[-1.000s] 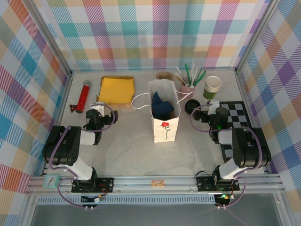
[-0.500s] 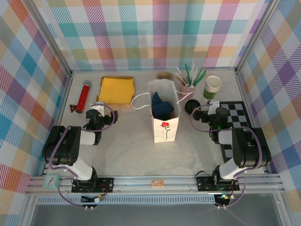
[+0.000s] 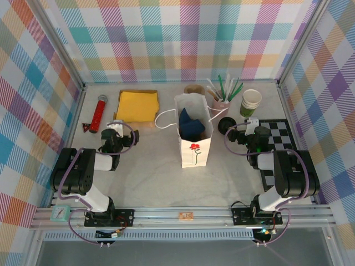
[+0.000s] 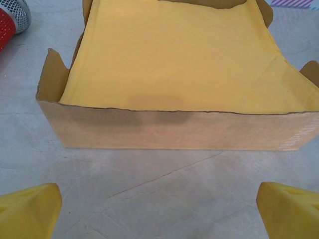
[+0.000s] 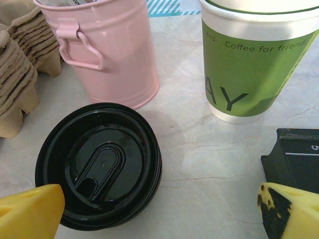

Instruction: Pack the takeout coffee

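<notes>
Right wrist: black lid (image 5: 99, 167) lies flat; L pincer (image 4: 159, 211), R pincer (image 5: 159, 214) both apart.

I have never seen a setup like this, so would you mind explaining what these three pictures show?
Gladly. These are two robot arms, the left arm and the right arm, bolted at the near edge of a table. The wide picture comes from a fixed camera above and behind them. The other two come from small cameras on the wrists, so the yellow tips at the bottom are each arm's own pincer. The left pincer faces a cardboard tray of yellow napkins. The right pincer faces a black plastic lid, a pink bucket and a green paper cup. A white paper bag stands upright mid-table. Both pincers are open and hold nothing.
</notes>
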Controlling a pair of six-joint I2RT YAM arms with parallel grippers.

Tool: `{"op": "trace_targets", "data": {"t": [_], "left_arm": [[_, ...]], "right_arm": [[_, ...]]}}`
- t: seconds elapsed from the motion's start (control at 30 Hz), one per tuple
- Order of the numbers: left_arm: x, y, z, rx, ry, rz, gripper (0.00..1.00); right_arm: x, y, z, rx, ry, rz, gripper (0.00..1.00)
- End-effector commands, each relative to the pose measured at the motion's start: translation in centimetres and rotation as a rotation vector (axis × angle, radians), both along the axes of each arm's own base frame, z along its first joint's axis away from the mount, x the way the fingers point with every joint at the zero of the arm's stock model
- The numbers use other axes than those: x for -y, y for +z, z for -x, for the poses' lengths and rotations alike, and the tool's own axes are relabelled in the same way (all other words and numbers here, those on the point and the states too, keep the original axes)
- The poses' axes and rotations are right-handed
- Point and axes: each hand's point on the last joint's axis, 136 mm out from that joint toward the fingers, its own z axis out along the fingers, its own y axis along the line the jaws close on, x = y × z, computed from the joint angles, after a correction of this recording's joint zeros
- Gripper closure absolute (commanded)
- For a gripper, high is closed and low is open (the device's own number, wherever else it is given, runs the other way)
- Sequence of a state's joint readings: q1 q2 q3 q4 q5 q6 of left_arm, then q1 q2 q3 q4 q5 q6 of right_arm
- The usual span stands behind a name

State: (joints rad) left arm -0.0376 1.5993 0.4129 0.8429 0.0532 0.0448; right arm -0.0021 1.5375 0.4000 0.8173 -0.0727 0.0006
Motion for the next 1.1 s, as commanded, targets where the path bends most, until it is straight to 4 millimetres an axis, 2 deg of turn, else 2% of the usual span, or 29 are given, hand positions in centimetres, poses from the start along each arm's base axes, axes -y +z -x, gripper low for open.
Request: {"op": "trace_targets", "data": {"t": [0.0,0.77,0.83,0.87,1.07], "left_arm": [[-0.03,1.09,-0.23,0.038,-0.008,0.01,0.0],[-0.05,1.08,-0.22,0.037,-0.007,0.01,0.0],[-0.02,1.06,-0.22,0.036,-0.008,0.01,0.0],[-0.06,1.08,-0.22,0.037,-0.007,0.01,0.0],[-0.07,1.08,-0.23,0.037,-0.007,0.01,0.0]], "right_arm": [[-0.02,0.75,-0.45,0.019,0.01,-0.01,0.01],[-0.03,0.76,-0.44,0.019,0.01,-0.011,0.01],[-0.02,0.78,-0.45,0.02,0.01,-0.011,0.06],[-0.04,0.75,-0.44,0.019,0.011,-0.01,0.01],[-0.06,0.78,-0.44,0.02,0.011,-0.01,0.01]]}}
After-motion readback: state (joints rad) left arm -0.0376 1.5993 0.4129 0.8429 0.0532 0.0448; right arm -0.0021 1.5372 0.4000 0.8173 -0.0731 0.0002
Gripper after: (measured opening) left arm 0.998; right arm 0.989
